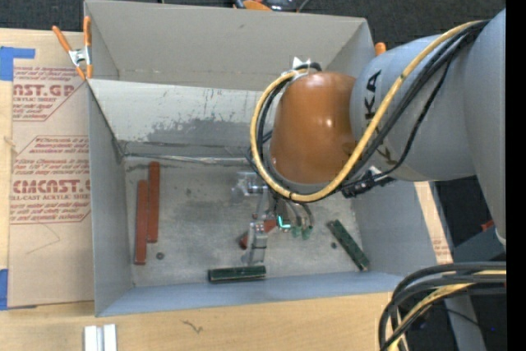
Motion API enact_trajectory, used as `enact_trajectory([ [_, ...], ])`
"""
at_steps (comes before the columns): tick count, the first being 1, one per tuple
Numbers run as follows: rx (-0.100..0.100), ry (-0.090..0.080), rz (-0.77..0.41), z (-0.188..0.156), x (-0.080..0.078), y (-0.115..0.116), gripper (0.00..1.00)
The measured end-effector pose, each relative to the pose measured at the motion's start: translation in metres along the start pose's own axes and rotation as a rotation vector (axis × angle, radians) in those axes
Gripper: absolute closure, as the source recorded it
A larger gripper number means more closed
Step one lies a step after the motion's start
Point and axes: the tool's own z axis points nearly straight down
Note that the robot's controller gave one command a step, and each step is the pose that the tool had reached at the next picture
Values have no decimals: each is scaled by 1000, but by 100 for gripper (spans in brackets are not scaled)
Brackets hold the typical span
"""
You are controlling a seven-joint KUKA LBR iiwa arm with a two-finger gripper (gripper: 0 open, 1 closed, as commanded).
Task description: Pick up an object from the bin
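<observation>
My gripper [260,241] hangs below the orange cover, low over the bin floor near the front middle. A small red thing [245,242] lies right at its left side, partly hidden by it. A dark green flat bar [237,274] lies just in front of the gripper, along the bin's front wall. A second dark green bar [349,245] lies slanted to the gripper's right.
Two reddish-brown sticks [148,211] lie side by side on the left of the bin floor. The arm and its cables cover the right part of the bin. Bare floor stretches between the sticks and the gripper.
</observation>
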Motion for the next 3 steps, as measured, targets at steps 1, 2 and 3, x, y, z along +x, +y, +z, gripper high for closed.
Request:
enact_trajectory([
  [1,2,-9,-283,91,1,-52,0],
  [2,3,-13,-346,90,-59,-89,0],
  [3,0,-10,-348,89,-57,-87,100],
])
